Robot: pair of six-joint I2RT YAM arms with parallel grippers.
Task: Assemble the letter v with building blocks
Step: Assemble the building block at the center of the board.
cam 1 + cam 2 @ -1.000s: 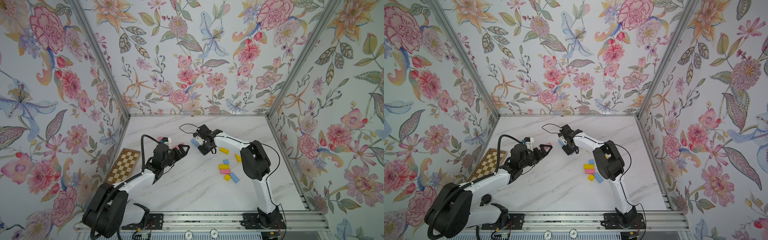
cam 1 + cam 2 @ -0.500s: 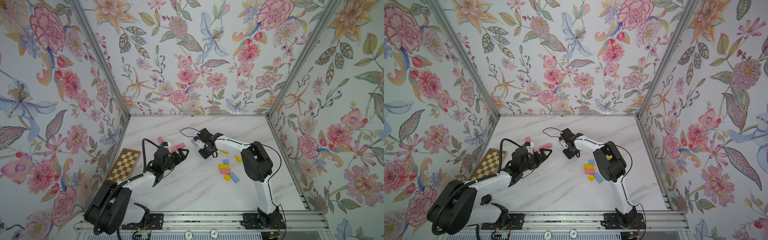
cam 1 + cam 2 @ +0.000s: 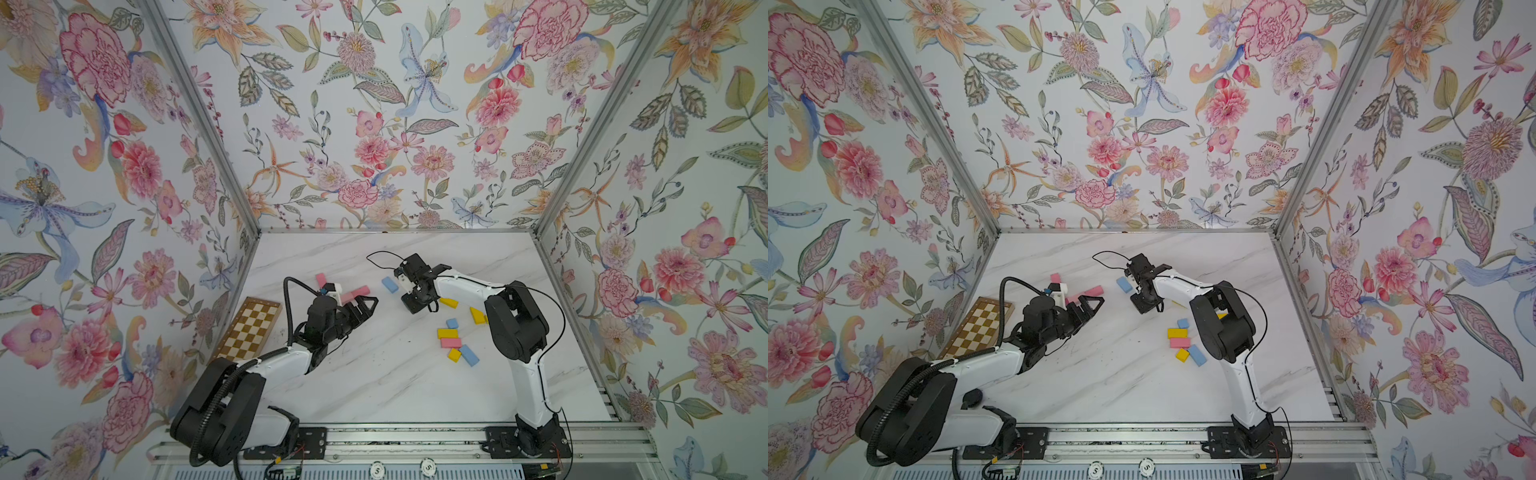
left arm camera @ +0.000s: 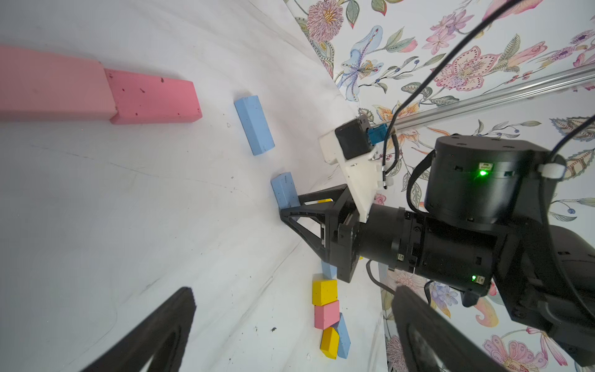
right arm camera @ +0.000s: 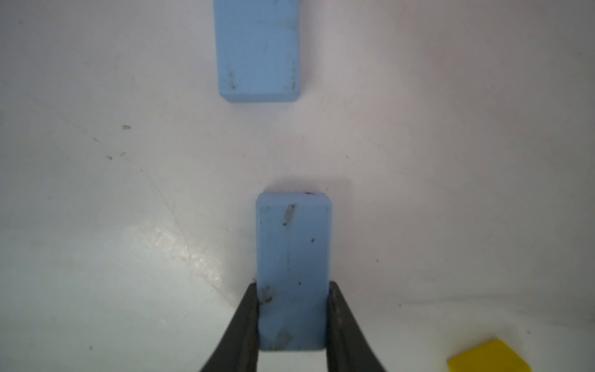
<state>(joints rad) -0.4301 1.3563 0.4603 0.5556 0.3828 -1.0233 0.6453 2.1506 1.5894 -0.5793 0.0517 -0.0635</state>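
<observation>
Tabletop of white marble bears a board at its 9 o'clock edge. Left gripper is spread, pink blocks just beside at its 11 o'clock. Right gripper pinches a blue block near mid-tabletop; second blue block at its 10 o'clock; loose blocks at its 4 o'clock.

tool clamping blue block, second blue block
</observation>
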